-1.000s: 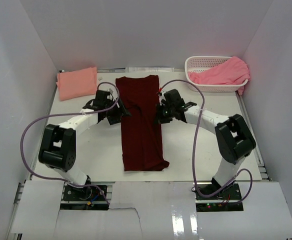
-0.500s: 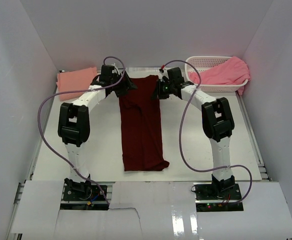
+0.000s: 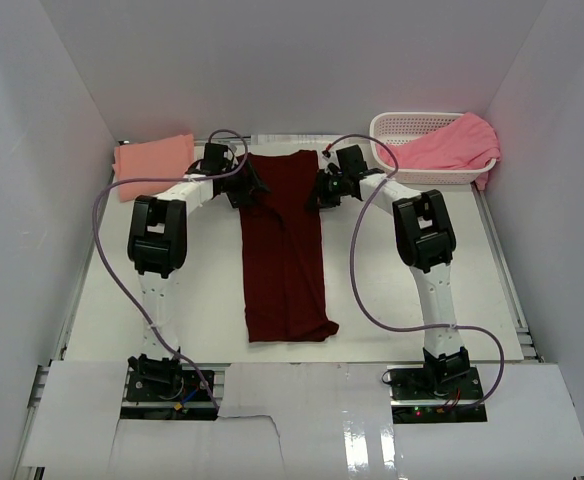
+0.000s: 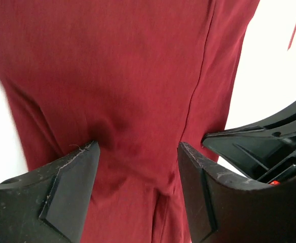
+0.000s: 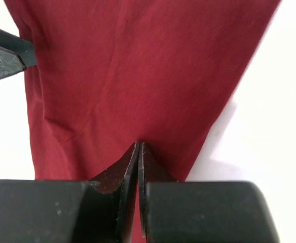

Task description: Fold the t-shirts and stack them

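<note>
The dark maroon t-shirt (image 3: 284, 250) lies in a long narrow strip down the middle of the table and fills both wrist views (image 4: 117, 76) (image 5: 138, 71). My left gripper (image 3: 244, 188) (image 4: 138, 147) is open at the strip's far left edge, with cloth lying between its fingers. My right gripper (image 3: 320, 190) (image 5: 139, 144) is shut at the far right edge, its tips resting against the cloth. A folded salmon-peach t-shirt (image 3: 154, 165) lies at the far left. The brighter pink t-shirt (image 3: 442, 145) is heaped in the basket.
The white lattice basket (image 3: 402, 125) stands at the far right corner. White walls close in the table on three sides. Both arms are stretched far out, with their purple cables (image 3: 112, 270) (image 3: 367, 290) looping over the table beside the maroon strip.
Both arms have reached out from the middle of the maroon shirt to its far end. The left jaws stayed open and the right jaws stayed shut.
</note>
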Controlling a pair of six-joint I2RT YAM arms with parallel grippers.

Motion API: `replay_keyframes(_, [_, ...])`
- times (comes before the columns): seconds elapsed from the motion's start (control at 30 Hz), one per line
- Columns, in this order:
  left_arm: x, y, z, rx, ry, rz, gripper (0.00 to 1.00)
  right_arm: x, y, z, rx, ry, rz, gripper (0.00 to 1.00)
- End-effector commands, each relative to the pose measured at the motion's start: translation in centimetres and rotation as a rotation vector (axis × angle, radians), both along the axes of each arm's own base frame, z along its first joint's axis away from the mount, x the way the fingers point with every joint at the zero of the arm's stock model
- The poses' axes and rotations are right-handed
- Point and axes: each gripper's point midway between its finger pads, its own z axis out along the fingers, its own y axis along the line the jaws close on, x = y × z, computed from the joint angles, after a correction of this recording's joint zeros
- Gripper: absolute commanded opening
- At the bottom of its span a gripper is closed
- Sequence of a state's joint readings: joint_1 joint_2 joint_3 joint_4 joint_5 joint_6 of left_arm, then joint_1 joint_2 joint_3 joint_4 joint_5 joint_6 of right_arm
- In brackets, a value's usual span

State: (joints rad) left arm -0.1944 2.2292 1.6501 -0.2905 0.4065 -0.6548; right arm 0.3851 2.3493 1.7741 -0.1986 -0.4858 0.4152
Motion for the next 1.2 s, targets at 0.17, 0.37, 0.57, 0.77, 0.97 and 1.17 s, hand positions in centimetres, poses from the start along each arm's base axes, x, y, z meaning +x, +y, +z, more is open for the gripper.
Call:
replay_keyframes(0.17, [4.1, 0.4, -1.0, 0.000, -0.042, 0.007, 0.74, 3.7, -0.7, -1.5, 0.019, -0.003, -0.038, 0.08])
replay_keyframes(0.37, [6.7, 1.0, -4.6, -0.067, -0.003, 0.035, 0.74, 6.4, -1.4, -1.5, 0.051, -0.021, -0.070, 0.08])
replay_keyframes(0.57, [9.6, 1.2, -5.3, -0.112, -0.032, 0.050, 0.74, 10.4, -2.9, -0.8, 0.073, -0.082, -0.133, 0.08])
replay_keyframes(0.77, [10.2, 0.6, -2.4, -0.225, -0.094, 0.020, 0.76, 13.2, -3.7, 2.1, 0.188, -0.187, -0.120, 0.08])
replay_keyframes(0.97, [10.0, 1.0, 11.7, -0.318, -0.321, -0.002, 0.78, 12.9, -3.3, 14.7, 0.240, -0.473, -0.013, 0.16])
replay_keyframes(1.17, [2.5, 2.2, 27.2, -0.272, -0.554, -0.036, 0.80, 6.3, -4.6, 25.2, 0.223, -0.604, 0.032, 0.26])
